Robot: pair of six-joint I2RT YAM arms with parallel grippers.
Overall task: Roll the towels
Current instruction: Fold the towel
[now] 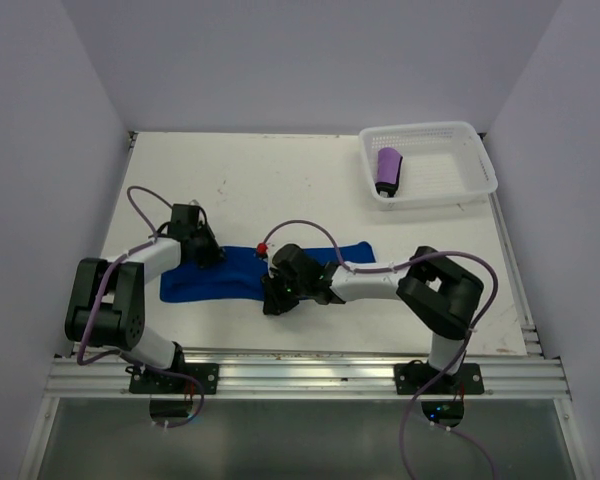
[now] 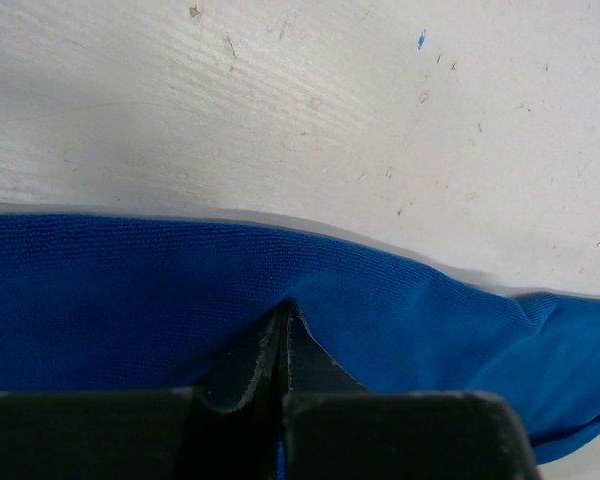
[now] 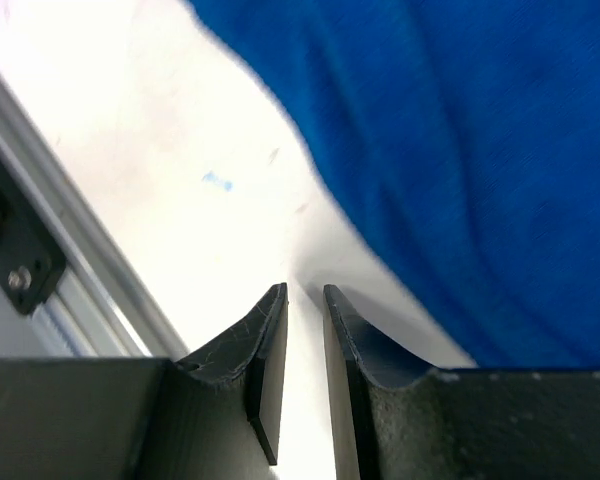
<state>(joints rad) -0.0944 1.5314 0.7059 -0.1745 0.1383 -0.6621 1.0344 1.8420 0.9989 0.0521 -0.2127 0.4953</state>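
From above, the blue towel (image 1: 230,278) lies spread flat across the middle of the table (image 1: 310,190), not yet rolled. The purple towel (image 1: 388,170) sits as a finished roll inside the basket (image 1: 430,198) at the far right corner. So by my reckoning half the job is done. The left gripper (image 1: 208,255) rests on the towel's left part near its far edge. The right gripper (image 1: 273,300) is low at the near edge, about midway along.

Seen from the left wrist, the left gripper (image 2: 285,305) has its jaws pressed together, tips down on the blue towel (image 2: 130,300), with bare table (image 2: 280,100) beyond the far hem. Whether any cloth is nipped between them I cannot tell. It looks placed to pin the cloth so it does not slide.

At the right wrist, the right gripper (image 3: 305,290) stands narrowly parted and empty over bare table (image 3: 180,150). It is just beside the blue towel's (image 3: 460,150) edge, with the rail (image 3: 70,260) close by. That position probably suits catching the hem to start a roll.
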